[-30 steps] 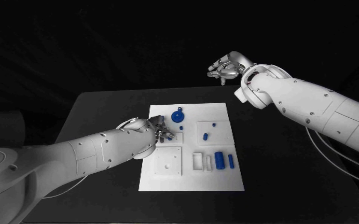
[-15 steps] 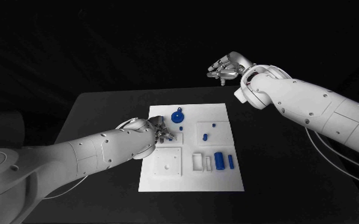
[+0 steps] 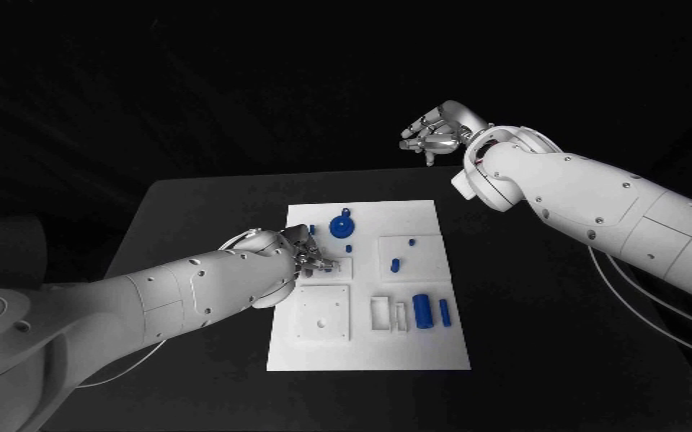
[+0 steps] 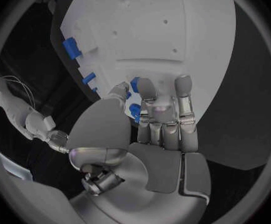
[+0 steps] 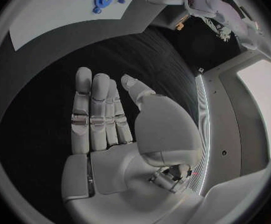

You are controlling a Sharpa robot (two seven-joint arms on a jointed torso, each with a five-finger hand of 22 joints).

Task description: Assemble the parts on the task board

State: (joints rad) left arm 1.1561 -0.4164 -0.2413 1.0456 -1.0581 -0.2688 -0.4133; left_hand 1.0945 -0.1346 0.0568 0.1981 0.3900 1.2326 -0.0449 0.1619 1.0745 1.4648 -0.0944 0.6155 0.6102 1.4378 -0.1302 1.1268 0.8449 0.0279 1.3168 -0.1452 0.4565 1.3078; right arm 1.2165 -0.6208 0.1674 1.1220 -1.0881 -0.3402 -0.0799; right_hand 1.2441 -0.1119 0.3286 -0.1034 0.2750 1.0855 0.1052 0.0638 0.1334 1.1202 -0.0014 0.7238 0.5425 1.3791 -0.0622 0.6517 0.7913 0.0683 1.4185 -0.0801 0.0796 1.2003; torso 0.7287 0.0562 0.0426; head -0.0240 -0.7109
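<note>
My left hand (image 3: 293, 252) is down on the task board (image 3: 418, 347), over its left edge about halfway along, fingertips pointing onto the white plate. From the left wrist camera my fingers (image 4: 184, 87) reach forward side by side, thumb angled in beside them, and a small blue part (image 4: 135, 109) sits right at the fingertips, tucked between thumb and fingers. I cannot tell whether I am actually pinching it or only touching it; the fingers hide the contact.

The board lies in the middle of the black table (image 3: 188, 212), long side running away from me. Near its far edge sits a round blue part (image 3: 342, 226) with a small tab on top. Toward the right edge there are two little blue pieces (image 3: 395, 264) inside a square outline. Near the right front corner a blue cylinder (image 3: 421, 310) lies with a thinner blue bar (image 3: 446, 311) just beside it, next to some white slots.

My right hand (image 3: 438, 134) is up in the air near the far edge of the table, well apart from the board. The right wrist camera shows it flat, fingers (image 5: 92, 109) straight and close together, thumb out to the side, holding nothing.
</note>
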